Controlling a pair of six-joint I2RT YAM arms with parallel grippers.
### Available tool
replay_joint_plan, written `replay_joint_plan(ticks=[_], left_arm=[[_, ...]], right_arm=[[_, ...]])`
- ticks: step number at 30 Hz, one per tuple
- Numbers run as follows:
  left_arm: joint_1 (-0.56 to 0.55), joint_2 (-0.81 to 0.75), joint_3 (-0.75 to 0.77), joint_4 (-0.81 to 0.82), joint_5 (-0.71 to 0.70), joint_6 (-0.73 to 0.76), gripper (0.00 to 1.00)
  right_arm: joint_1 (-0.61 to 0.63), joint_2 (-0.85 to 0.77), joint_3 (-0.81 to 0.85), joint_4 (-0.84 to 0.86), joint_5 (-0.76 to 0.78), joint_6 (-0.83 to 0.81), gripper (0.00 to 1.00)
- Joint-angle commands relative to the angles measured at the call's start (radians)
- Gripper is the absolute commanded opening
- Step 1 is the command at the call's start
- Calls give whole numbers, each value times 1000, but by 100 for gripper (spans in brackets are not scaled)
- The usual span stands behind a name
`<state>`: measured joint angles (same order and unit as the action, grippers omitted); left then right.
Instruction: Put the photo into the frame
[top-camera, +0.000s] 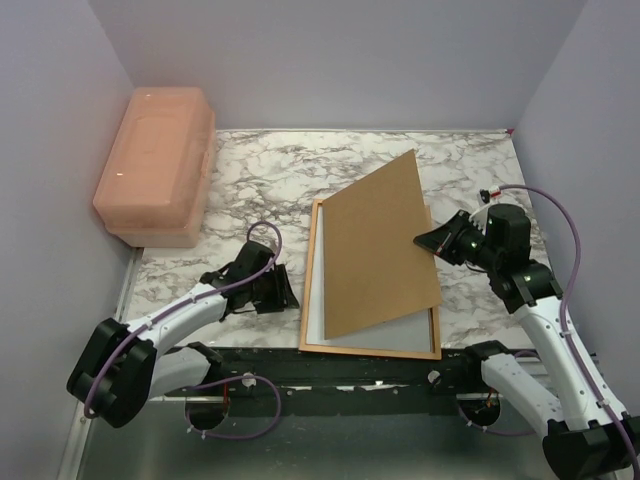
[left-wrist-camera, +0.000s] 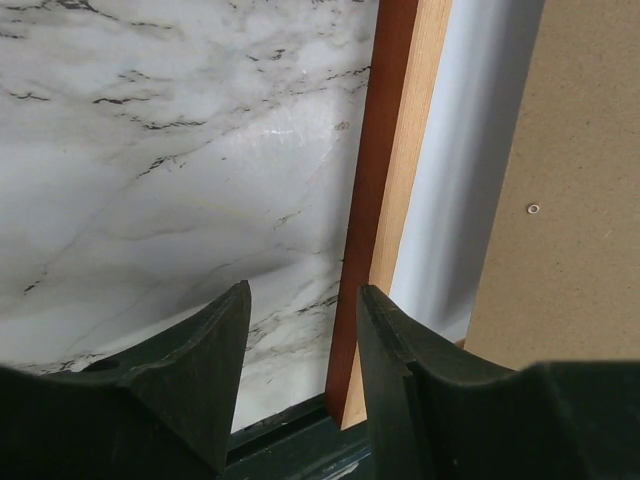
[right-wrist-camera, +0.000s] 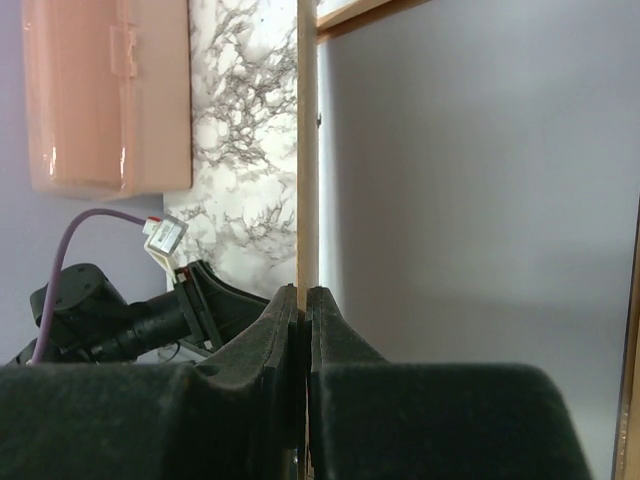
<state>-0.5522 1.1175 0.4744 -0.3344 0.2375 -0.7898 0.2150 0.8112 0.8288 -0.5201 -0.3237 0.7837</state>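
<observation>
Pale pink lidded plastic storage box (top-camera: 155, 165) sitting at the far left of the white-and-grey marble tabletop (top-camera: 260, 170), brown backing board (top-camera: 380, 250) tilting up off the surface at mid-table, far corner pointing toward the back, plain white walls (top-camera: 330, 60) enclosing three sides.

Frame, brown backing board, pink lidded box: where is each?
frame (top-camera: 311, 285), top external view, left rail
brown backing board (top-camera: 380, 250), top external view, middle of face
pink lidded box (top-camera: 155, 165), top external view, lid top
</observation>
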Motion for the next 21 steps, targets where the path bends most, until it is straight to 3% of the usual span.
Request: replay_joint_plan(ticks=[1,7,21], left_arm=[[3,34,-13,78,53,1,47],[5,62,-17,99,60,0,46],[4,87,-15,108,70,9,45]], right_arm=[[0,-39,-44,72,-45,44,1],[-1,-47,-99,104,-66,85,1],[0,-79,-35,0,-65,63,1]])
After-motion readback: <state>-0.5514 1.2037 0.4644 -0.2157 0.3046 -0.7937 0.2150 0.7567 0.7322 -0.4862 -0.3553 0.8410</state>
